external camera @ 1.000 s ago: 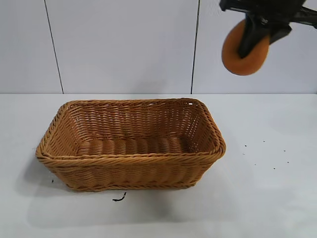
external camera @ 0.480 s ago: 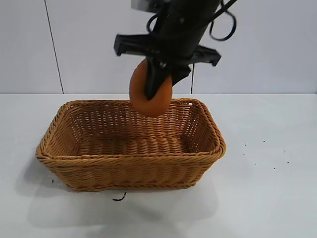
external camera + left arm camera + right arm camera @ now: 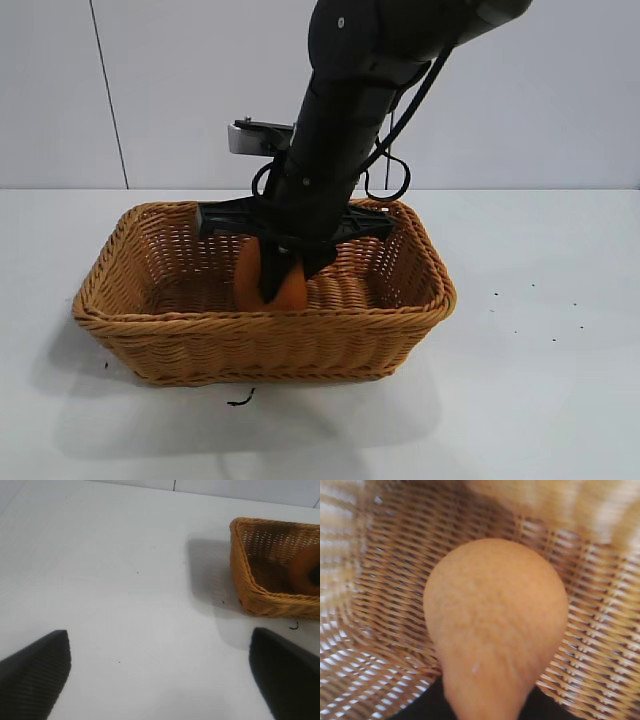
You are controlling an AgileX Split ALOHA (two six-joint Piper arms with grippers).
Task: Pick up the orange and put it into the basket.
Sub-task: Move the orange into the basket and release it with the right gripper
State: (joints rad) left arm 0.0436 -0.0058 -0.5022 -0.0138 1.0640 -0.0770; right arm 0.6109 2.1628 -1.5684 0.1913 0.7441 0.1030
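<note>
Exterior view: we find the right gripper [image 3: 275,275] lowered into the basket [image 3: 420,300], pointing steeply down, its fingers on either side of the orange [image 3: 248,280]. The orange sits inside the basket walls, near the middle, low toward the woven floor; whether it touches the floor we cannot tell, as the near rim hides its base. The fingers look closed against the fruit. We cannot tell whether the grip is firm or loosening.

Left wrist view: the left gripper [image 3: 160,672] rests over bare table [image 3: 115,580], jaws spread wide and empty, well apart from the basket [image 3: 245,580]. The orange [image 3: 302,570] shows inside the basket's near end.

Right wrist view: the orange [image 3: 495,625] fills the frame, narrow end toward the camera, with basket [image 3: 385,595] weave all around beneath it.

Risks, in our judgement: if the fingers part while the fruit hangs above the floor, its rounded base may roll toward a wall, though the flared sides should contain it. If the arm lifts before the fingers clear the fruit, it may drag the orange out. A finger catching the weave on withdrawal may shift the light basket.
</note>
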